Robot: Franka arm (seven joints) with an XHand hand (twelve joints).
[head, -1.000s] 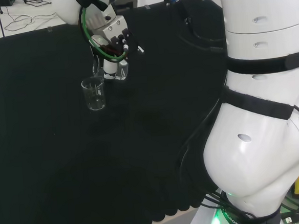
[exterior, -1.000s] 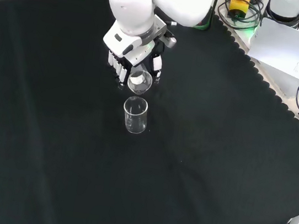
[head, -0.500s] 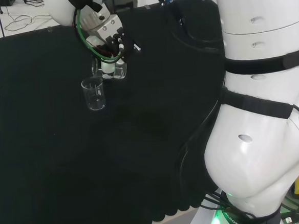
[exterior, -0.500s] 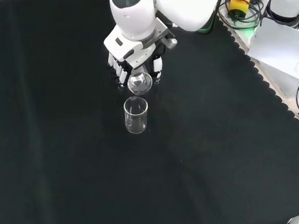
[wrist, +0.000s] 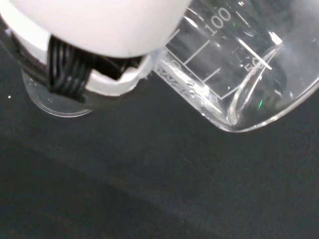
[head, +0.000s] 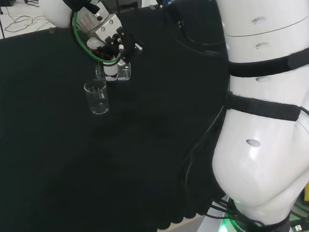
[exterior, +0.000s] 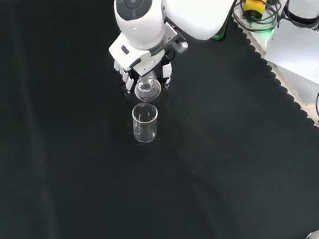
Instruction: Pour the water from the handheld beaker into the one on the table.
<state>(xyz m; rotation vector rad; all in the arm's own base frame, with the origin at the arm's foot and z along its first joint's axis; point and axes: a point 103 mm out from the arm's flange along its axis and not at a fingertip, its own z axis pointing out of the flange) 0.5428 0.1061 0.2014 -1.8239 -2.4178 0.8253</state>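
Note:
The hand [head: 109, 46] is shut on a clear beaker [head: 118, 72], which it holds tilted well above the cloth. In the front view the hand [exterior: 138, 69] comes from the top, and the held beaker [exterior: 148, 89] leans its mouth toward a second clear beaker [exterior: 145, 123] standing upright right below it. In the head view that standing beaker [head: 97, 97] is just left of and below the held one. The wrist view shows the held beaker [wrist: 234, 64] close up, with printed marks and its base low, beside a white part of the hand [wrist: 99, 74]. Whether water is in either beaker I cannot tell.
The arm's white links [head: 271, 113] take up the head view's right side. In the front view a white link with a round grey cap [exterior: 137, 6] stands over the hand. Past the cloth's scalloped edge [exterior: 282, 89] lie a white sheet [exterior: 308, 54] and cables [exterior: 255, 8].
The hand with its beaker has turned a little in the head view, and the beaker has tipped further toward the standing one. The standing beaker has not moved.

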